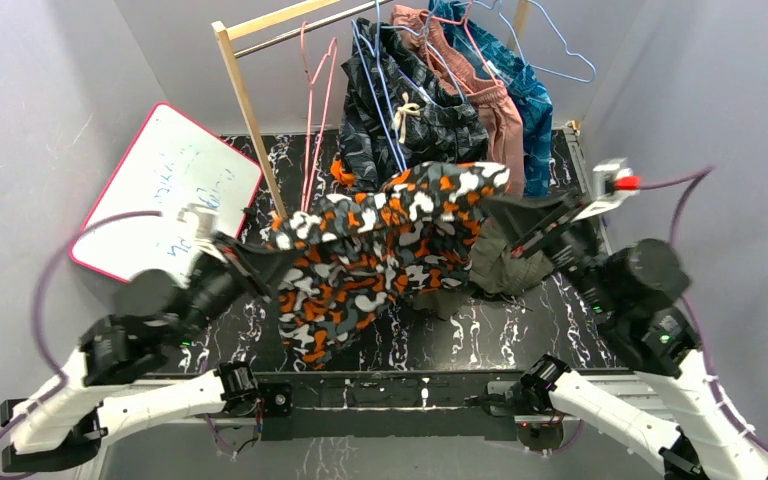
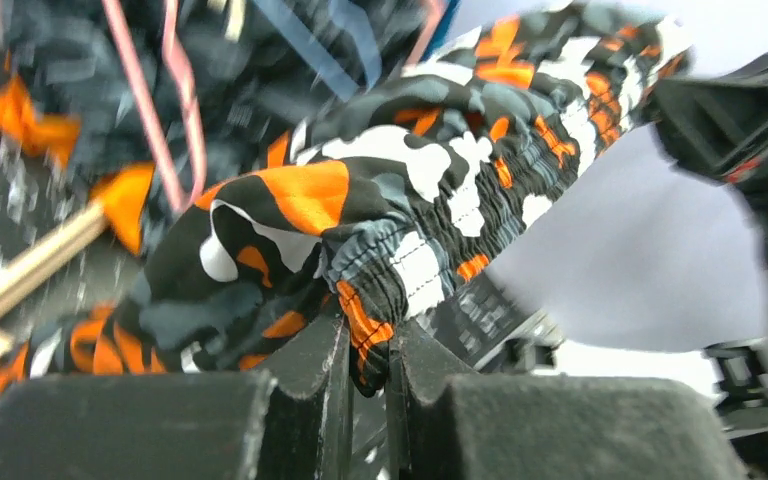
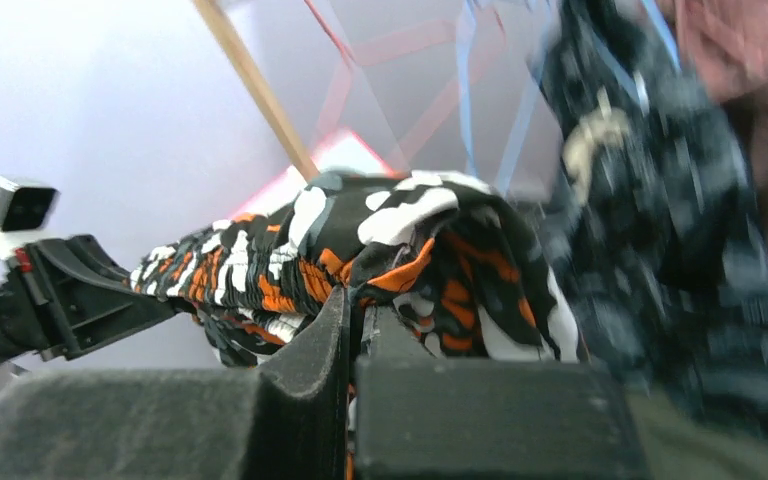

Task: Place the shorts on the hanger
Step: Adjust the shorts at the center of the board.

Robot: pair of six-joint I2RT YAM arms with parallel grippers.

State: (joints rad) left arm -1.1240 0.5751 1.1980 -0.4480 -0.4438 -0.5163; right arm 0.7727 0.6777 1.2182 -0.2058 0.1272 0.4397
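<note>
While left gripper (image 2: 368, 350) and right gripper (image 3: 355, 322) pinch shut on gathered elastic waistband (image 2: 430, 250), soft blotchy camouflage shorts (image 1: 380, 250) stretched between

Behind the shorts (image 1: 380, 250), hung clothes (image 1: 430, 125) and pink hangers (image 1: 309, 150) crowd.

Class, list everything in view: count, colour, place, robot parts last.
table: one, black marbled
rack: one, wooden, at back
whiteboard: one, red-rimmed, left
camo shorts: one, orange-black-white-grey, stretched between both grippers
navy shorts: one, dark patterned, on rack
rust shorts: one, reddish-brown, on rack
teal garment: one, on rack
olive shorts: one, green, on table
pink hangers: at least two, on rack
blue hangers: several, on rack
left gripper: black, shut on camo shorts
right gripper: black, shut on camo shorts
</note>
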